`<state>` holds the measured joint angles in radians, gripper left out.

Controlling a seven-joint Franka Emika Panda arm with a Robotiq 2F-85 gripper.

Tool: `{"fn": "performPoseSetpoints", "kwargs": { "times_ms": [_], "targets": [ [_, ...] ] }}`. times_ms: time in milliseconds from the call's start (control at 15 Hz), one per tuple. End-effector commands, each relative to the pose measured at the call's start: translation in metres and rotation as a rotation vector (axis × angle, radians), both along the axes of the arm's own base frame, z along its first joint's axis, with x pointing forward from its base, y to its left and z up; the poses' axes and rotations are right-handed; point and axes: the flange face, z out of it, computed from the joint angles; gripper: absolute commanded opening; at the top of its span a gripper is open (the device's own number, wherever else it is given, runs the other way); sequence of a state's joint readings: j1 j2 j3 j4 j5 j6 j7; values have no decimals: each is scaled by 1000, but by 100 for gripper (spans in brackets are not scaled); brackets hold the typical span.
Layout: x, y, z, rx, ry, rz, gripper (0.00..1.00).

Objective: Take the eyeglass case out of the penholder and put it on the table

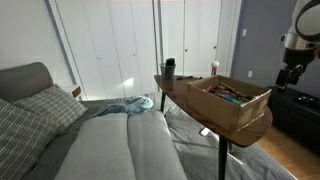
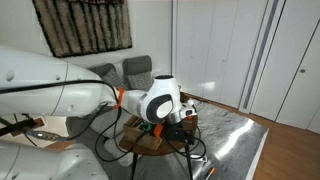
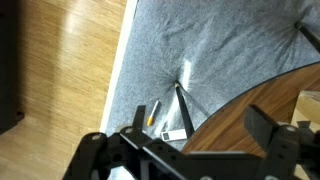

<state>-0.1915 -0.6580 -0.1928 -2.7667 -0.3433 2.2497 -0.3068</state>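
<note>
From where I stand, the cardboard box point(image 1: 232, 100) fills most of the brown tabletop point(image 1: 215, 128). It is open at the top, with bright odds and ends inside. Just beyond the box's far corner, at the tabletop's edge, stands the penholder point(image 1: 169, 72), a small dark cup. The eyeglass case point(image 1: 169, 62) is upright inside it, its rounded end showing above the rim. At this size I cannot tell where the case stops and the mesh begins.

The end effector point(image 1: 291, 72) hangs in the air on the opposite side of the box from the penholder. It is higher than the box's rim, past the end of the tabletop and well apart from the cup. In the wrist view the end effector point(image 3: 185, 138) has its two fingers point(image 3: 280, 140) spread wide with nothing between them. Below it are a wooden floor point(image 3: 60, 60), a grey cloth point(image 3: 220, 40) and the thin black table leg point(image 3: 184, 105). The curved edge of the tabletop point(image 3: 265, 108) comes in from the box's side.

In an exterior view the robot arm point(image 2: 160, 100) stands in front of the box and hides nearly everything on the tabletop.
</note>
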Motion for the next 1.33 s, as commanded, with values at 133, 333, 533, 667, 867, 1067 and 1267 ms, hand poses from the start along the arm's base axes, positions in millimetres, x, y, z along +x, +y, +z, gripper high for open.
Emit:
{"fn": "performPoseSetpoints", "kwargs": {
  "times_ms": [133,333,533,667,867,1067,1267],
  "targets": [
    [1,-1,4,0,-10,-13,100],
    [13,-5,43,97,-89,-167,100],
    [26,-7,94,176,-175,-282,100],
    [50,-6,130,228,-229,-365,100],
    [98,8,168,336,-314,-472,100],
    [149,35,185,456,-378,-577,100],
    [145,44,184,454,-386,-567,100]
  ]
}}
